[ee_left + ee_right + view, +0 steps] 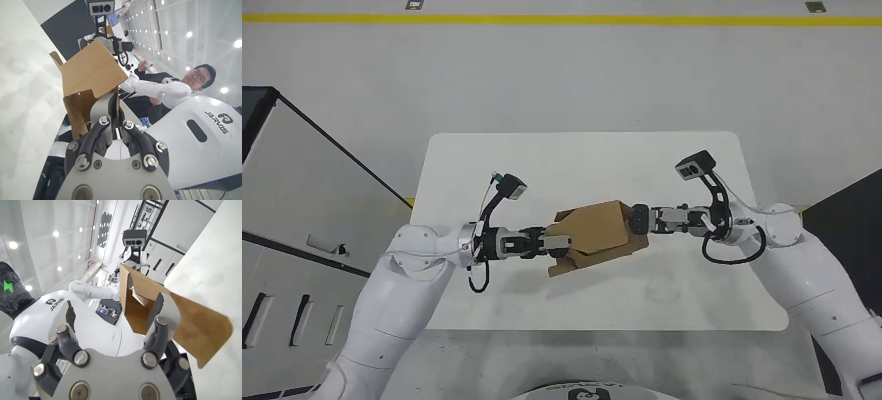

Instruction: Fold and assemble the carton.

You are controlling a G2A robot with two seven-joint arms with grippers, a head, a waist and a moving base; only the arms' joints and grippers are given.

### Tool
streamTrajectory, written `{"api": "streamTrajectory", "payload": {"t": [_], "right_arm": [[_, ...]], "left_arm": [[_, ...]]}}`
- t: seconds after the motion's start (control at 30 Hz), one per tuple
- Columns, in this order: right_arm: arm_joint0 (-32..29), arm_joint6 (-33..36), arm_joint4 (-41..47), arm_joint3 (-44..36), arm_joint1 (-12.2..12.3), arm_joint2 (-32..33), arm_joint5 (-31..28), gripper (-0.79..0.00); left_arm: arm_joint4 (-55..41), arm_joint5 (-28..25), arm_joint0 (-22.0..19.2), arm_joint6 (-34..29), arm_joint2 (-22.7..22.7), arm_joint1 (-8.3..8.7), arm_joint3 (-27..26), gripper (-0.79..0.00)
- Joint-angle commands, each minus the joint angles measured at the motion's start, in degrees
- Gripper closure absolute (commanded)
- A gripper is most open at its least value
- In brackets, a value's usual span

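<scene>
- Two sets of fingers meet the brown carton, one at each end.
- L of carton: left fingers pinched narrow on the edge of a carton flap, holding it.
- Carton: part-folded, flaps loose, over the middle of the white surface; can't tell if it touches.
- R of carton: right fingers spread wide. One lies against a carton panel, the other is well clear of the carton. Nothing gripped.
</scene>
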Motion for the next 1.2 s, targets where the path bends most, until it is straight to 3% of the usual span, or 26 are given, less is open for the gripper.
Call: {"api": "streamTrajectory", "payload": {"t": [0.0,0.07,0.3,0.47,0.77,1.17], "right_arm": [[0.3,0.5,0.1,0.3,-0.3,-0.2,0.4,-0.674],[0.5,0.9,0.3,0.5,-0.6,-0.5,0.9,-0.668],[1.0,-0.4,-0.2,3.3,-1.3,0.3,-0.4,-0.785],[0.1,-0.1,0.4,2.5,-1.4,1.8,-0.1,-0.785],[-0.9,0.7,-0.3,-1.1,-2.0,3.1,0.7,-0.72],[0.4,2.3,-2.3,0.7,-3.3,1.6,2.2,-0.576]], "left_arm": [[0.3,0.1,-0.4,0.5,0.1,0.03,0.4,0.0],[0.5,0.1,-0.6,0.7,0.3,0.08,0.6,0.0],[0.7,-0.3,-1.2,1.3,0.0,0.33,1.9,0.0],[1.0,-0.2,-1.5,1.6,-0.1,0.53,2.5,0.0],[1.5,-0.4,-2.5,1.2,1.2,0.68,2.9,0.0],[-0.5,-0.4,-3.4,-0.4,2.7,0.85,3.2,0.0]]}}
